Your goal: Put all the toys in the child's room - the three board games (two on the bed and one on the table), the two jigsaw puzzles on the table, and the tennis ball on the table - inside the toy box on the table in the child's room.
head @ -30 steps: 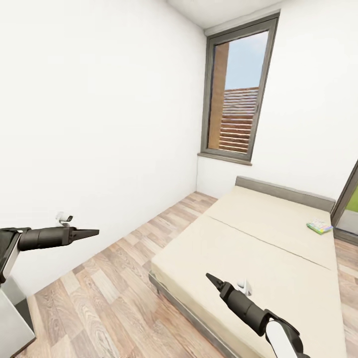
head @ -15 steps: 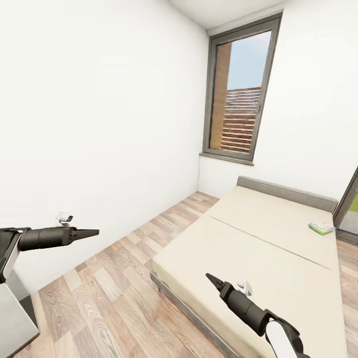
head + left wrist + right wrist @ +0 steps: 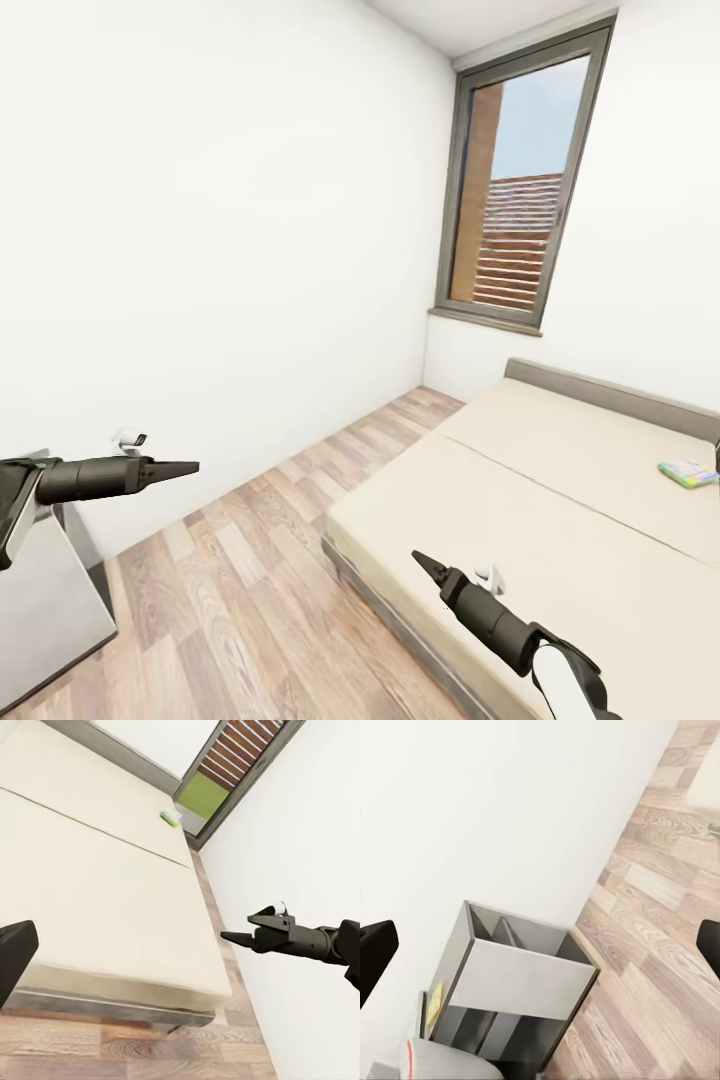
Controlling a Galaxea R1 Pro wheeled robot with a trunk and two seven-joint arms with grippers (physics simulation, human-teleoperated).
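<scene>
At the far right edge of the head view, flat on the plain beige mattress of the large low bed (image 3: 560, 520): a thin flat pale green and blue board game box (image 3: 688, 472), close under the low grey headboard. In the left wrist view, the same box (image 3: 171, 818) small at the upper middle, well apart from both arms. Probably out of reach from here, so likely a stretch of turning left, away from the bed, rather than a grasp.

At the left middle of the head view, the black left gripper (image 3: 188, 466), level and pointing to the right, carrying nothing; spread or pinched, cannot tell. At the lower middle, the black right gripper (image 3: 420, 558), raised over the near corner of the mattress, empty too; in the right wrist view its two dark fingers (image 3: 375, 952) at opposite edges of the frame, parted with nothing between. Both arms tucked forward and clear, seemingly a travelling pose.

Around them: pale wood-plank floor (image 3: 250, 560), a tall grey-framed window (image 3: 520, 190), a grey open-sided cabinet (image 3: 517, 982) against the white wall.
</scene>
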